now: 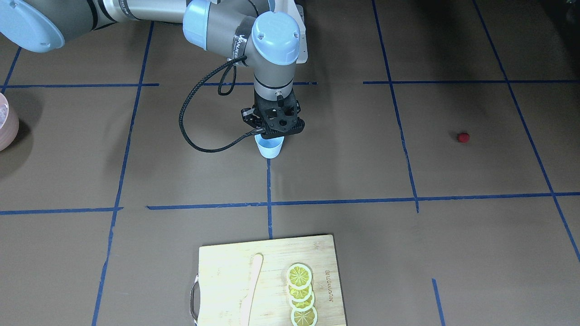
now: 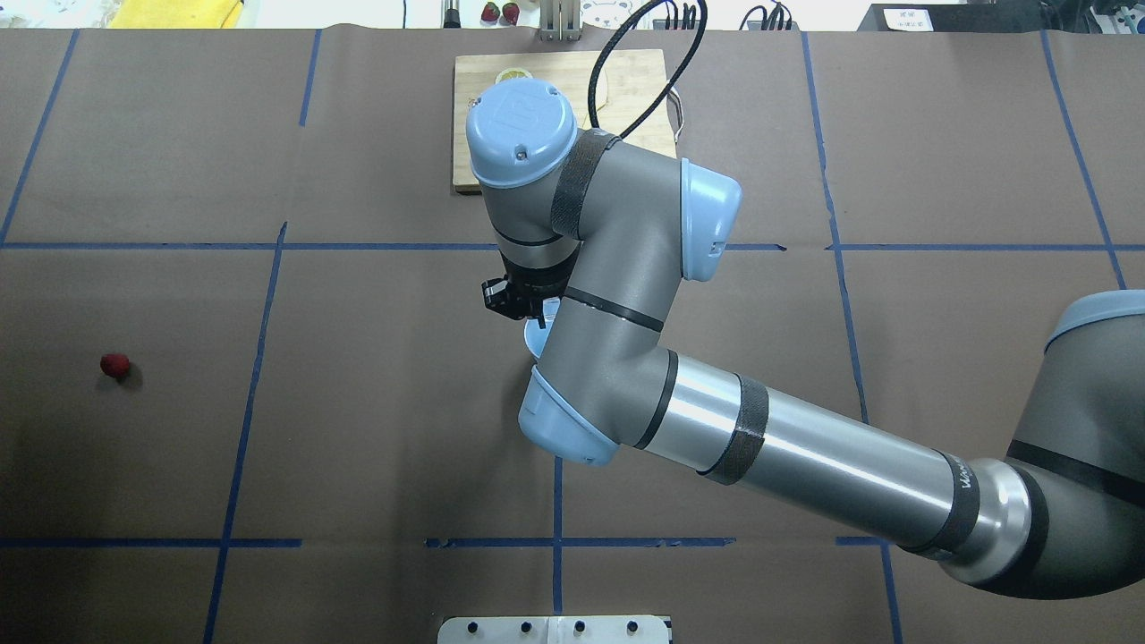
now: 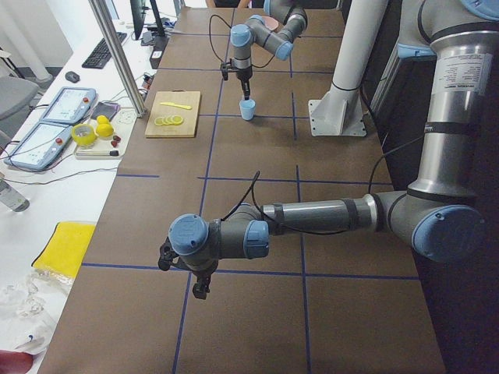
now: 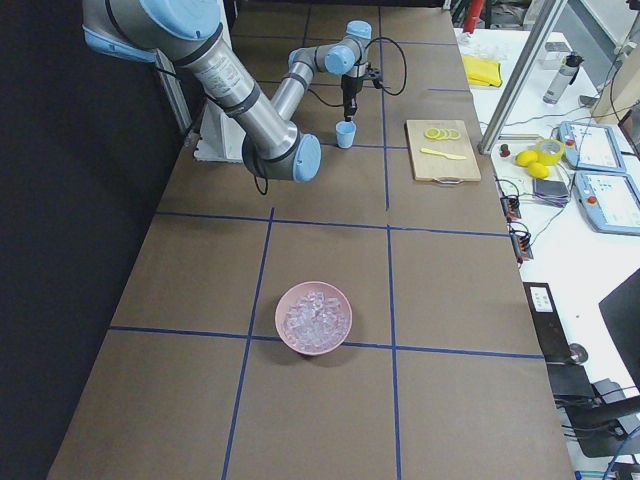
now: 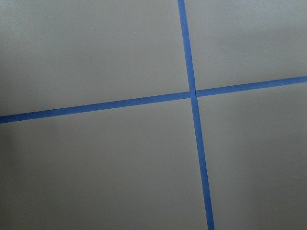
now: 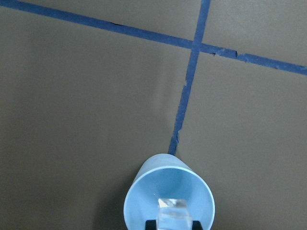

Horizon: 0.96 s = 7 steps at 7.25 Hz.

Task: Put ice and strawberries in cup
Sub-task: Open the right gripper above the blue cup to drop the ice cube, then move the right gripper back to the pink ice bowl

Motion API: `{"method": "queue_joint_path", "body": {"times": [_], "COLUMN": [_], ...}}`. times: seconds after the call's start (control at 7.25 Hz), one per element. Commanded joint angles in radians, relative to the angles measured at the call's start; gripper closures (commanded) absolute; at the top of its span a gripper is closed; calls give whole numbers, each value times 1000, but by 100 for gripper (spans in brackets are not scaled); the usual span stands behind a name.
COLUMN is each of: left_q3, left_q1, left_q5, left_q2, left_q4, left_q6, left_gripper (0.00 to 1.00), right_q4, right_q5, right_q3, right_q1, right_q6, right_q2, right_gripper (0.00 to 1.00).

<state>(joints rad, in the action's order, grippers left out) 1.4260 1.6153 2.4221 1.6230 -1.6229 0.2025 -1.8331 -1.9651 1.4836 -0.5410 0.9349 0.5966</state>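
1. Ice goes first: right gripper point(image 1: 273, 130) hangs directly over small pale blue tapered plastic cup point(image 6: 168, 194), its fingers clamped on one clear glassy ice cube point(image 6: 175, 211), apparently not yet released.
2. Well off to that gripper's side, tiny round red strawberry point(image 1: 463, 137) lies untouched on the table, yet to be fetched.
3. Far from both, left gripper point(image 3: 199, 284) hovers; whether parted or closed, I cannot tell.
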Motion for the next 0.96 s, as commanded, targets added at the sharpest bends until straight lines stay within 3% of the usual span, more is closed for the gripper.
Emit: {"method": "queue_joint_path", "body": {"times": [0.0,0.14,0.41,0.69,0.83], "left_q3": [1,2,1,19,31], "left_q1": [0,0,0,0,0], "left_q5": [0,0,0,0,0], "left_q2": [0,0,0,0,3], "left_q4": [0,-2,-2,-3,-3], "left_q6": [0,0,0,-41,-44], "left_gripper": [0,0,0,0,0], "right_q4": [0,0,-1,-11,-12], "right_q5": [0,2,5,14,11], "right_q3": [1,3,9,46,120], "right_q1": [12,15,7,-60,-101], "right_q6": [12,12,10,-5,-27], "right_q2": [5,8,6,17,79], "right_gripper": [20,9,2,1,1]}}
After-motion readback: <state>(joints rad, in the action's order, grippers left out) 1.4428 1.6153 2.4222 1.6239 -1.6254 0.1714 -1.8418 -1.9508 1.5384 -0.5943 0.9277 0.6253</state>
